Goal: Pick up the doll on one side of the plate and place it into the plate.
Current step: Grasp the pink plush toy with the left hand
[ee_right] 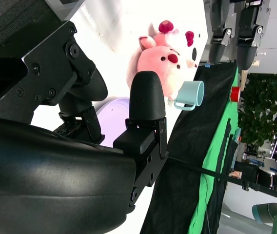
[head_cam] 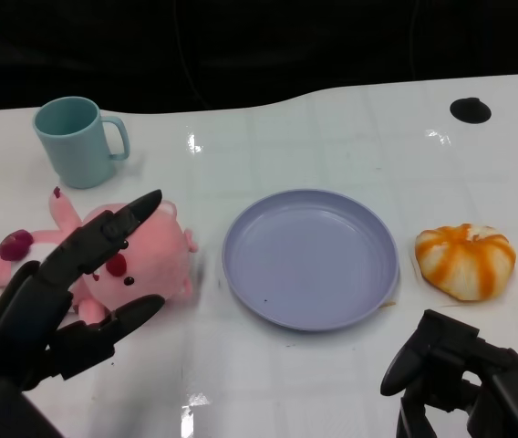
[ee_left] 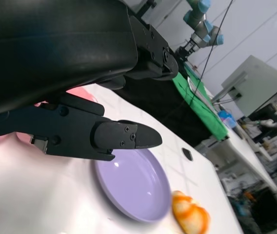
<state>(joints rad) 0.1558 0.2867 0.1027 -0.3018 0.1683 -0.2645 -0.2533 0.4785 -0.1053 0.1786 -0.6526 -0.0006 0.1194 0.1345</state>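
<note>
The doll (head_cam: 136, 265) under the left robot hand (head_cam: 63, 301) is pink, with dark red paws, a red nose and a white patch on its face. The plate (head_cam: 309, 258) between the two black hands is plain lavender. Beyond the right robot hand (head_cam: 464, 370) lies a plush pumpkin (head_cam: 465, 260), striped orange and white. Beyond the doll stands a pale teal mug (head_cam: 78, 140). The counter (head_cam: 332, 137) is white, with a black round spot (head_cam: 471, 110).

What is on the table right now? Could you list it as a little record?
doll: pink plush, lying left of the plate
plate: lavender, nothing in it
cup: teal mug, behind the doll
other toy: orange-and-white plush, right of the plate
left hand: open, over the doll
right hand: fingers curled, holding nothing
</note>
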